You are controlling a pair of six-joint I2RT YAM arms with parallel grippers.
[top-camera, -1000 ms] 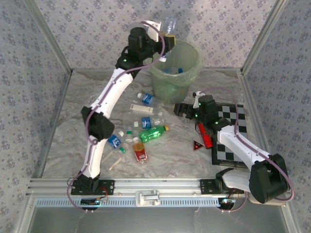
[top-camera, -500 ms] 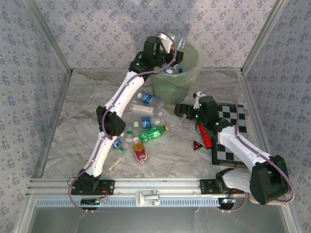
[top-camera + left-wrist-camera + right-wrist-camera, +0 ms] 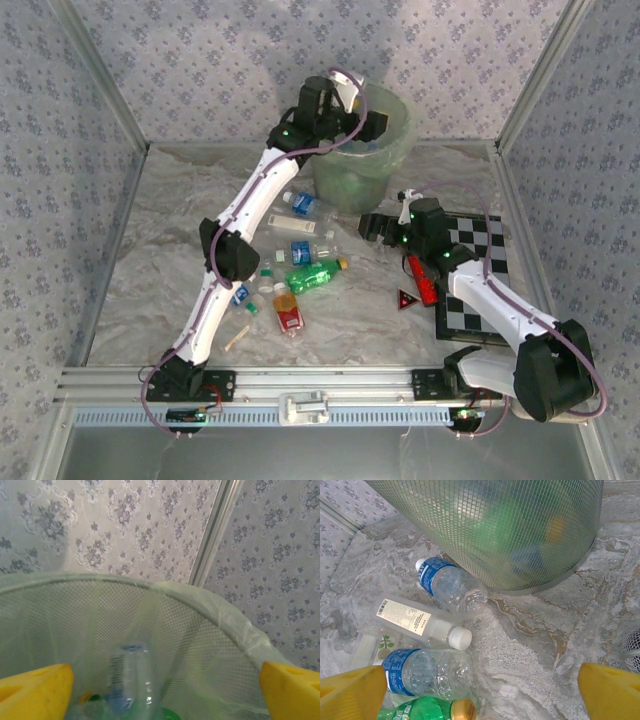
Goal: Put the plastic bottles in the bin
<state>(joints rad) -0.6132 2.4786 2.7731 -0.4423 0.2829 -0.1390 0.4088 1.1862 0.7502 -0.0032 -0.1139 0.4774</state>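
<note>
We look down on a marbled table cover [image 3: 130,280] filling the middle of the top view. At its upper centre stands the pale green bin [image 3: 372,185], lined with a crinkled bag. The left gripper [image 3: 372,128] hangs over its mouth. In the left wrist view, its yellow fingertips [image 3: 35,690] sit in the two lower corners, spread wide with nothing between them. A clear bottle [image 3: 131,677] lies loose inside the bin at lower centre.

The checkerboard [image 3: 485,265] lies at the right. The right gripper [image 3: 368,228] sits low, just below the bin, jaws wide and empty.

In the lower left of the right wrist view we see:
- a blue-labelled bottle [image 3: 445,582] just beside the bin's base
- a white-labelled bottle [image 3: 417,622]
- a second blue bottle [image 3: 425,672]
- a green bottle [image 3: 420,711]

An orange-red bottle [image 3: 288,314] lies below centre in the top view. A red tube [image 3: 420,280] and a red triangle [image 3: 405,298] lie right of centre.
</note>
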